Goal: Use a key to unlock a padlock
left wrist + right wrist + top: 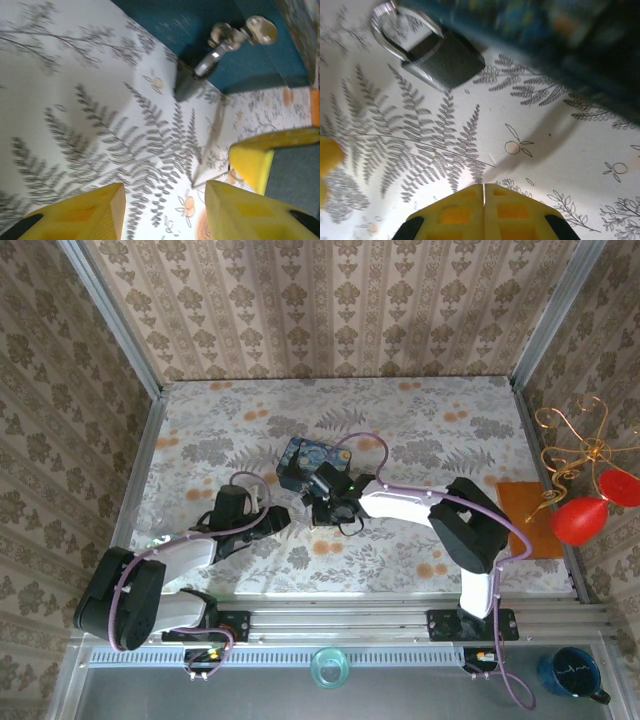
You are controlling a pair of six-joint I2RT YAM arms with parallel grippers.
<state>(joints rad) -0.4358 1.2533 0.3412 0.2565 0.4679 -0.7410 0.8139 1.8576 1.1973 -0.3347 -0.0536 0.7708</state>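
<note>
Caught in the upper left of the right wrist view: a tiny padlock (442,62) with a dark, blackish-grey rectangular body and a bright silvery metal shackle, hanging from a metal latch above the white fern-printed tablecloth (435,145). Hung tilted, body toward the centre of the frame, shackle loop pointing at the top left corner and meeting the lower edge of a dark blue box printed with a swirling night-sky painting (545,35). Appeared again in the upper centre of the left wrist view as a dark wedge (186,86) just below the box's blue side, shackle running up to small silvery metal fittings (250,30) on that box. Could not tell whether locked. Placed by the top view, with the box (303,460), near the middle of the table.

Right claw (484,189), bottom centre of its own view: fully closed, yellow pads pressed together along a thin seam, poised over bare cloth, apart from padlock and box alike.

Left claw (165,200), bottom of its own view: partly open, two yellow fingers (85,215) standing apart with patterned cloth in the gap, near the padlock but not touching it.
</note>
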